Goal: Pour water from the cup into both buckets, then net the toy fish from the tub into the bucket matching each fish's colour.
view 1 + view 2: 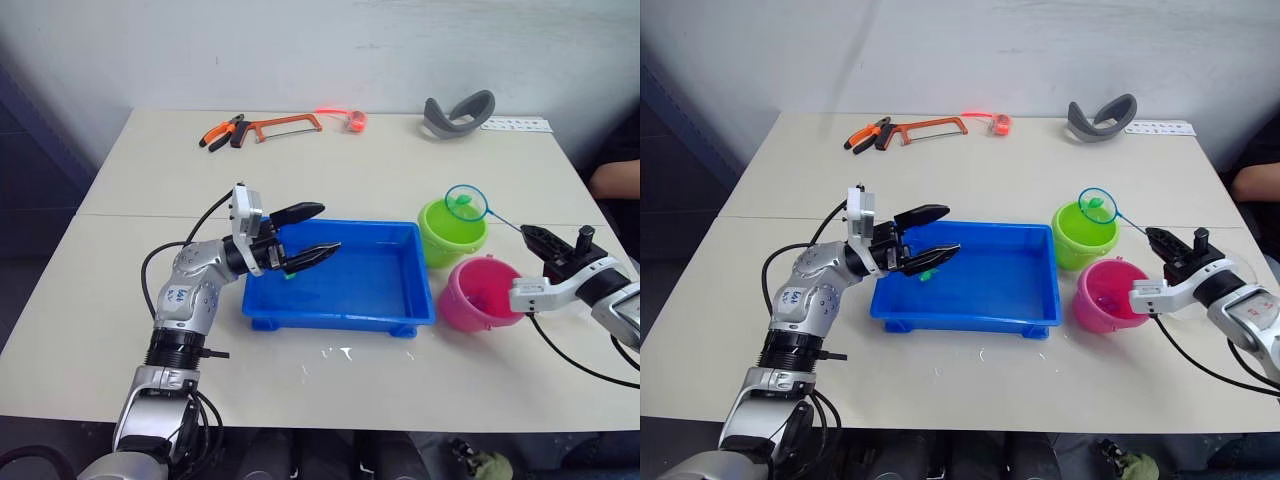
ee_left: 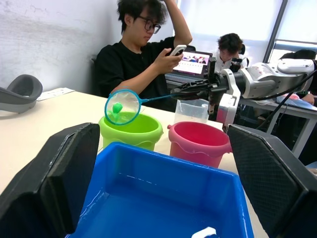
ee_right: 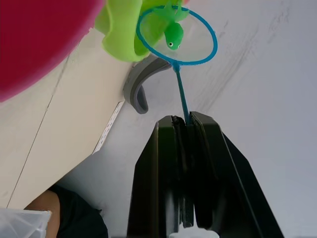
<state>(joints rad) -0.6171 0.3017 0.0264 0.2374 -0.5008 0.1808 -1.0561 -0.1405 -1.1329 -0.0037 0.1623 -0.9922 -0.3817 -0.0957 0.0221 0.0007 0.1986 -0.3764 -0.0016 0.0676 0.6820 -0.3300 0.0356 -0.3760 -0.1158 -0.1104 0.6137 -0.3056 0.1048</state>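
Green toy fish [image 3: 173, 35]: in net [image 3: 177, 34] over green bucket [image 1: 452, 231] for tipping in, right jaws pinching handle; left jaws spread at tub [image 1: 345, 285].

Bright, even indoor light, soft shadows. Small glare spots on table [image 1: 330, 352] edge in front of blue tub [image 1: 345, 290]. Backlit windows blow out in left wrist view; its own fingers [image 2: 54, 178] blurred, close. Slight edge distortion.

text: none legible | white strip [image 1: 517, 124] on table: print too small to read
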